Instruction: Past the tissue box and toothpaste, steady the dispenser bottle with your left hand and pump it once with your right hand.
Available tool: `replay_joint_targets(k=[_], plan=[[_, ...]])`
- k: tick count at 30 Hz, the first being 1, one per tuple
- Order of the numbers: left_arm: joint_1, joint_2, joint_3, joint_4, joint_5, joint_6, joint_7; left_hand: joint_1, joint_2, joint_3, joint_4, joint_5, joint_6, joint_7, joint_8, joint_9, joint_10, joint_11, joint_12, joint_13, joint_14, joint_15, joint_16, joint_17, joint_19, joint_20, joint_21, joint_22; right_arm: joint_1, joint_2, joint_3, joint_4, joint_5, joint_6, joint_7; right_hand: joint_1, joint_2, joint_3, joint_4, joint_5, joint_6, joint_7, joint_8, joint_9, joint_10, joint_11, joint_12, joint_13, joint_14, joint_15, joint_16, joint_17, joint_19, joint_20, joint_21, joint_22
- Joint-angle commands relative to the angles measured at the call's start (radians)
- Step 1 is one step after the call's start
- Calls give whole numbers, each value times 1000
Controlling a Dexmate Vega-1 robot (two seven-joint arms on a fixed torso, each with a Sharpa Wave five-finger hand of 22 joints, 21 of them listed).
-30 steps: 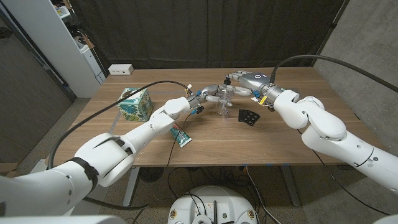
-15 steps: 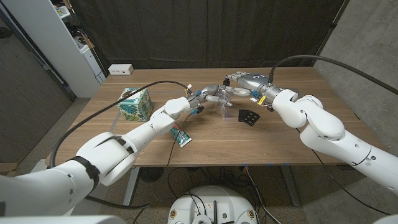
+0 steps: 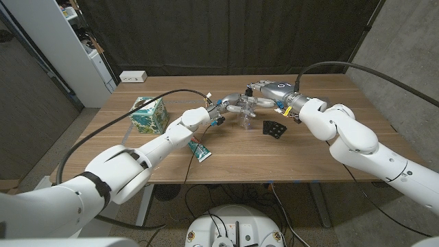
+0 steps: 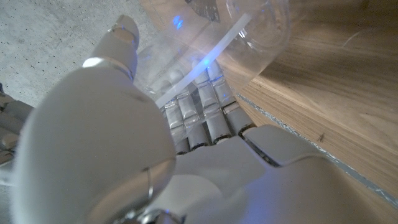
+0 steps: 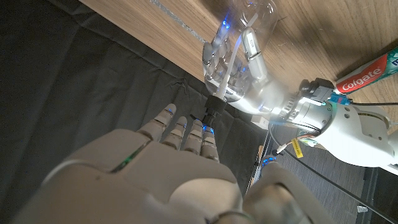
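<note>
- Dispenser bottle [image 3: 246, 116], clear plastic, stands upright on the wooden desk [image 3: 309, 154], in the far half, about midway between the left and right edges.
- Left hand [image 3: 230, 105] comes in from the bottle's left side, fingers [image 4: 202, 118] wrapped round the clear body; the left wrist view shows them pressed against the plastic, gripping it.
- Right hand [image 3: 264, 89] sits above and just right of the bottle's top, fingers [image 5: 186, 134] stretched out together over the pump head [image 5: 214, 112]. Touching or a hair above? I cannot tell.
- The right hand holds nothing; fingers extended, not curled.
- Toothpaste [image 3: 199, 149] lies flat nearer the front edge, partly under the left forearm, well apart from the bottle.
- Tissue box [image 3: 149, 113] stands toward the desk's left edge, apart from the left arm.
- A small black object [image 3: 274, 129] lies just right of the bottle, under the right forearm's line.
- Open wood on the right half of the desk and along the front edge; a strip of bare wood also behind the bottle toward the far edge.
- A white box [image 3: 134, 76] sits on the desk at the far left corner, in front of the dark curtain [image 3: 226, 34].
</note>
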Motion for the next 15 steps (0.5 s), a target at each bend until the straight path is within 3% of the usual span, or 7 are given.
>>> replay_joint_targets(k=[1, 15], plan=[[-5, -5, -1, 11, -4, -16, -6, 114, 161, 0, 3, -3, 91, -82, 5, 1, 124, -116, 7, 4, 107, -269, -3, 5, 4, -111, 11, 3, -5, 6, 8, 2, -3, -1, -13, 1, 41, 2, 6, 0, 16, 5, 7, 28, 26, -7, 9, 157, 1, -2, 8, 3, -2, -23, 3, 4], [8, 7, -1, -19, -5, 0, -8, 114, 163, -2, 4, -3, 92, -82, 5, 1, 124, -116, 5, 2, 108, -268, -9, 8, -3, -112, 24, 1, -33, 9, 38, -17, 22, -21, -65, 1, 41, 0, 7, 0, 15, 4, 6, 28, 25, -7, 7, 157, 9, 1, 13, 2, 7, -21, 9, 4]])
